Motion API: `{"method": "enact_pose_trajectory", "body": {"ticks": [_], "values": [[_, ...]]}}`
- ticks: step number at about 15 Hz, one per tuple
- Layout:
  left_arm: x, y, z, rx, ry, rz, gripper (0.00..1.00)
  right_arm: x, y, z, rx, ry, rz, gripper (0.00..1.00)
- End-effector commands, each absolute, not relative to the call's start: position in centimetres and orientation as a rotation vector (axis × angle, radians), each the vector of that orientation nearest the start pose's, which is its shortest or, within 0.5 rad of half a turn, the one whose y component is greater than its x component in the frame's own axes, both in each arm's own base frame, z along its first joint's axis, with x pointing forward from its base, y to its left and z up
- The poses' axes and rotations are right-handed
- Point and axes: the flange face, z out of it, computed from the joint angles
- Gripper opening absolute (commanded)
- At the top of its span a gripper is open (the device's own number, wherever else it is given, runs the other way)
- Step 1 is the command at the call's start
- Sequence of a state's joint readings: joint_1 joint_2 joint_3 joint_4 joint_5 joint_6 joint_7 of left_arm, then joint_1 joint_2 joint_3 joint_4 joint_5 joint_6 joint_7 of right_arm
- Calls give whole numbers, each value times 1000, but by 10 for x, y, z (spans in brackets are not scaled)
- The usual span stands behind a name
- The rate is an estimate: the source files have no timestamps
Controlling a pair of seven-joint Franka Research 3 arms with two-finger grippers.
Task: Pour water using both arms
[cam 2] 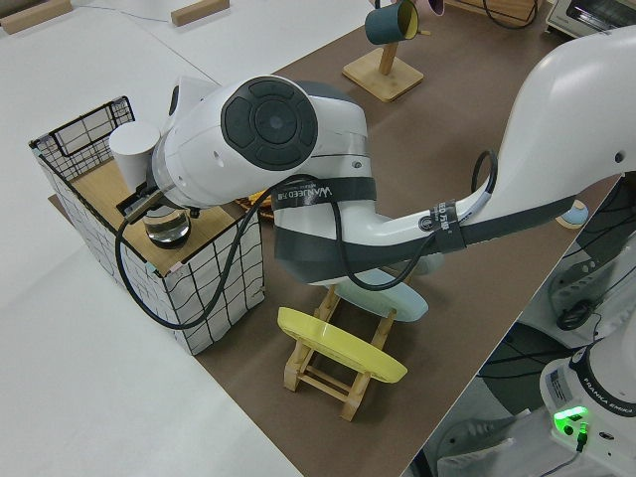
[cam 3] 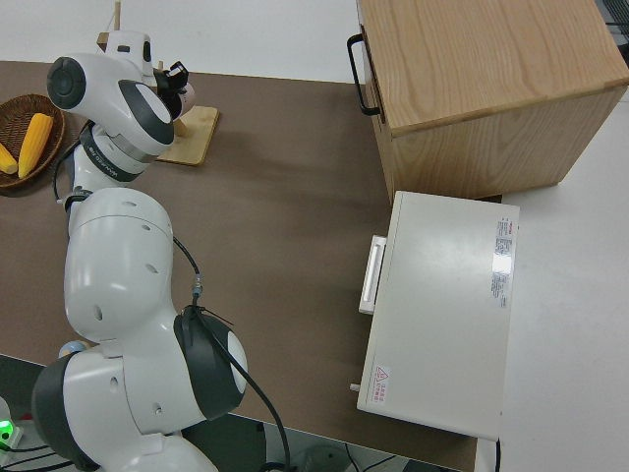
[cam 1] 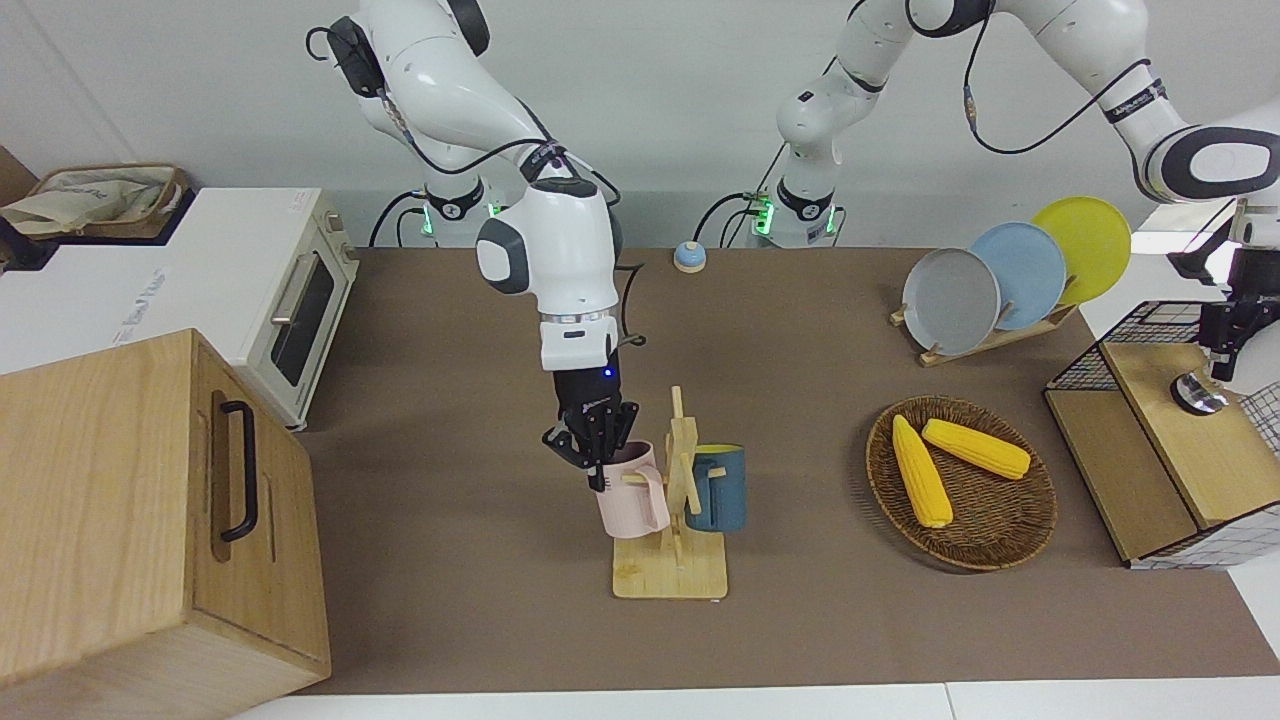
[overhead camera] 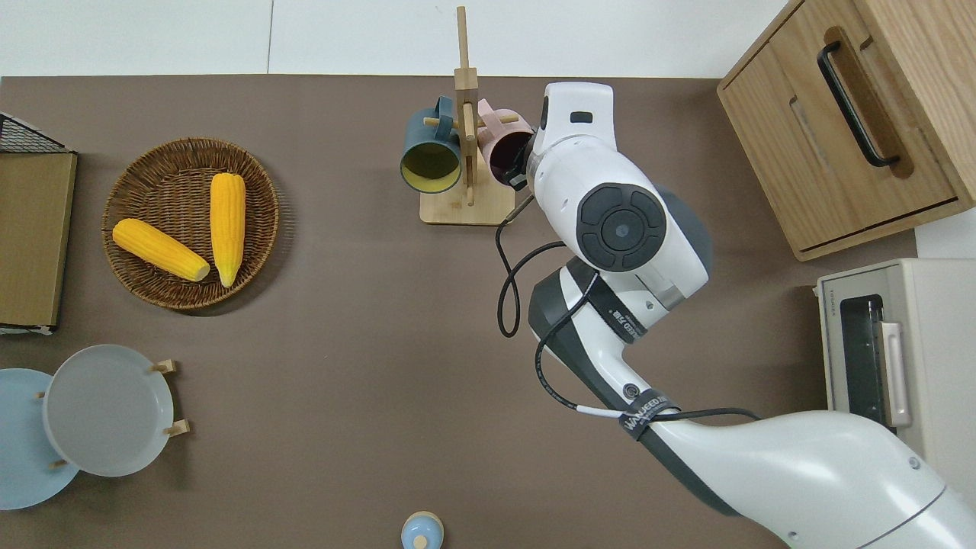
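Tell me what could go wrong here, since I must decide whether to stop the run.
The right gripper is at the pink mug, which hangs on the wooden mug rack; a crooked lift could tip the rack and the blue mug. The left gripper works at a glass in the wire crate; it could topple.

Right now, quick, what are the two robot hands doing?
Right gripper: closed on the pink mug's rim, at the mug rack.
Left gripper: over a glass in the wire basket; jaws cannot be told.

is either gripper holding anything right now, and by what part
The right gripper is at the rim of the pink mug on the wooden mug rack, apparently gripping it. Whether the left gripper holds the glass cannot be told.
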State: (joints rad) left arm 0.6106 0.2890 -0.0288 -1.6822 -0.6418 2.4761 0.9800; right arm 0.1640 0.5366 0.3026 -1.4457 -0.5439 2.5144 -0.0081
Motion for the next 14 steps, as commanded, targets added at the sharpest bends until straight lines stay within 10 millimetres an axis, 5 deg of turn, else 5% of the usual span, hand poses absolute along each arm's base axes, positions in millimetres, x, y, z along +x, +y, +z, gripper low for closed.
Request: {"method": "enact_pose_trajectory", "body": {"ticks": [1, 14], "values": [[568, 373, 491, -2970, -54, -1127, 0, 686, 298, 455, -2929, -1109, -992, 0], [569, 372, 492, -2972, -49, -1127, 0, 684, 289, 464, -2949, -1104, -976, 0]]}}
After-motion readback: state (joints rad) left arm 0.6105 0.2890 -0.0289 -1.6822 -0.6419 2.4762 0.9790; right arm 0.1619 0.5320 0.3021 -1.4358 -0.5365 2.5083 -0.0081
